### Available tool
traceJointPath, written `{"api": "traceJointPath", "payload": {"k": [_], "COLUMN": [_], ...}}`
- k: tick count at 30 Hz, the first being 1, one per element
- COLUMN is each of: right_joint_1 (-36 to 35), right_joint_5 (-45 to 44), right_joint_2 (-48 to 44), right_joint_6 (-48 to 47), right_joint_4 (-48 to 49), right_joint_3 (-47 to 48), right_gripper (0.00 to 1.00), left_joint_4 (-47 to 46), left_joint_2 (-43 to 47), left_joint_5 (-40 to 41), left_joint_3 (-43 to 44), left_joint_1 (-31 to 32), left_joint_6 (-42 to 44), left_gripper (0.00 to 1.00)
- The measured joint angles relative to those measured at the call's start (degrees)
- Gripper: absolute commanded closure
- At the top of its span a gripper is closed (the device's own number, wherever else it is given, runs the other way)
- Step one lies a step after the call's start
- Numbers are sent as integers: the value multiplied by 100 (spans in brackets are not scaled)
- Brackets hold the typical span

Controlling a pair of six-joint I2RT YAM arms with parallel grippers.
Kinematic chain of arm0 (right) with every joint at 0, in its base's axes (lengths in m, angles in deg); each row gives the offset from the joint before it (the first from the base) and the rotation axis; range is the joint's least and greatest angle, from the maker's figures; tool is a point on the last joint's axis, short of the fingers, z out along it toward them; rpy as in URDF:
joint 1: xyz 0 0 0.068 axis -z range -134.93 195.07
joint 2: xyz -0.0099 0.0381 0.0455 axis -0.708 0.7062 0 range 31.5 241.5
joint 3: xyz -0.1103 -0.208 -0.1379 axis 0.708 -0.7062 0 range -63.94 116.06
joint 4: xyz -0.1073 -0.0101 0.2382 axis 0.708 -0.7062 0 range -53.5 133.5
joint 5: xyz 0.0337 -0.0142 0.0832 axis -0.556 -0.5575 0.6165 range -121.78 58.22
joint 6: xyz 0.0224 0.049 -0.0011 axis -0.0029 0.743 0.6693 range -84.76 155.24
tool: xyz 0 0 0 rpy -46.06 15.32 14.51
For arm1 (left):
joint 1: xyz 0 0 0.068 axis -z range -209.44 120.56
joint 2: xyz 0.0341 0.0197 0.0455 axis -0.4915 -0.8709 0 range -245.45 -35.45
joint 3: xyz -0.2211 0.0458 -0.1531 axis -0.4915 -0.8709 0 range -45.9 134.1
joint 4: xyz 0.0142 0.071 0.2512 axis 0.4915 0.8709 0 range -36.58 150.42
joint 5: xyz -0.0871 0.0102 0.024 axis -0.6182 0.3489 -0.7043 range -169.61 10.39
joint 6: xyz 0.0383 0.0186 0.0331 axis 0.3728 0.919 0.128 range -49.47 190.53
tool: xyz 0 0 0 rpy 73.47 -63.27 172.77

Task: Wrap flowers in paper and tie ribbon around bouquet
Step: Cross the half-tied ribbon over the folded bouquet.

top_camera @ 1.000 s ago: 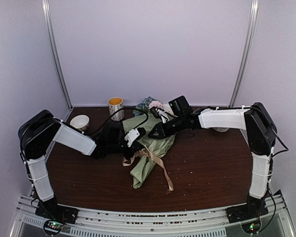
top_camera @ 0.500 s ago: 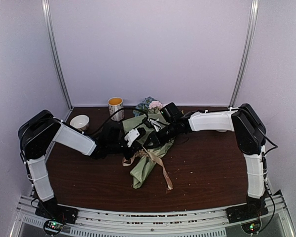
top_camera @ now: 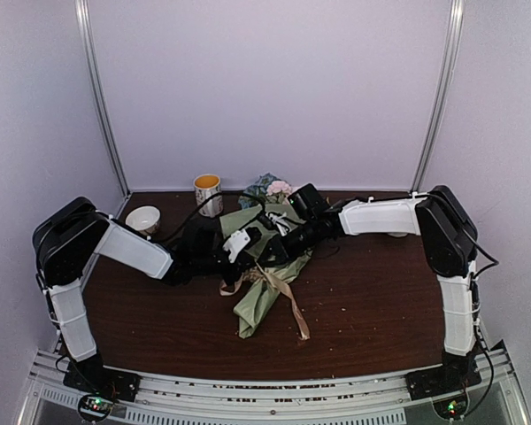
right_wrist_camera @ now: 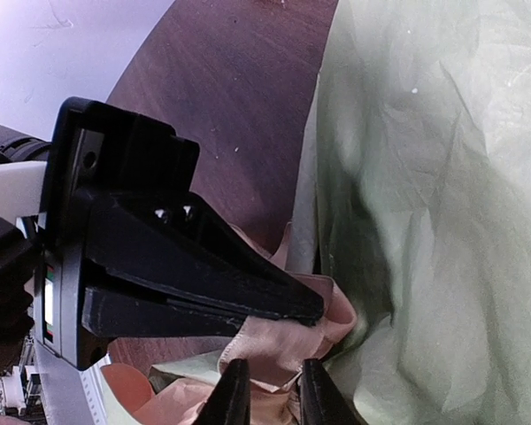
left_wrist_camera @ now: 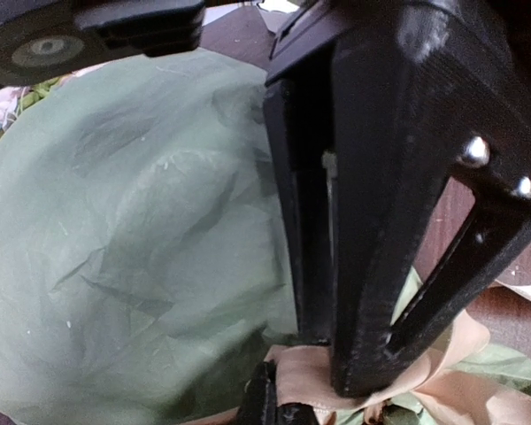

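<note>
Left wrist view: my left gripper (left_wrist_camera: pixel 332 359) is clenched on a fold of the ribbon (left_wrist_camera: pixel 447 354), hard against the sage-green paper (left_wrist_camera: pixel 133 266). I judge this pinch is my anchor, so I want it firm and low. Lifting it would drag the thin sheet and loosen the wrap.

Right wrist view: my right gripper (right_wrist_camera: pixel 270 403) sits nose to nose with the left one, its fingers a narrow gap apart with ribbon bunched at them. I cannot tell whether it grasps the ribbon or has let go. To cinch well, I think it should take the strand close to the knot. It should then draw away from the left gripper along the surface (right_wrist_camera: pixel 230 106), not up into the paper.

Top view: the bouquet (top_camera: pixel 264 299) lies mid-surface, its narrow end near and its blooms (top_camera: pixel 277 188) far, just beside the right arm's wrist. Both grippers crowd the ribbon at its waist, so collision between them seems the main risk. One loose ribbon tail trails toward the near edge and could snag. A mug (top_camera: pixel 208 191) and a bowl (top_camera: pixel 143 219) stand at the far left, the mug right beside the bouquet's paper.
</note>
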Motion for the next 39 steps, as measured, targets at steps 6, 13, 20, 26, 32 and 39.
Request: {"api": "traceJointPath", "payload": {"k": [6, 13, 20, 26, 32, 39], "right_joint_1": [-4, -15, 13, 13, 61, 153], "right_joint_5": [17, 98, -17, -181, -407, -498], "right_joint_2": [17, 46, 9, -103, -271, -310], "right_joint_6": [24, 37, 46, 66, 105, 168], "right_joint_4": [9, 39, 70, 116, 199, 243], "right_joint_3": [-46, -74, -133, -216, -291, -380], "right_gripper": [94, 100, 100, 100, 100, 100], "left_joint_4": [-17, -17, 96, 192, 321, 326], "left_joint_2": [0, 0, 232, 457, 457, 459], "left_joint_5": [-4, 0, 2, -26, -74, -66], "left_joint_3": [2, 2, -87, -129, -129, -131], "left_joint_1": [-2, -2, -2, -2, -2, -2], "left_joint_6": [-22, -37, 72, 225, 302, 330], "left_gripper": [88, 86, 89, 100, 100, 100]}}
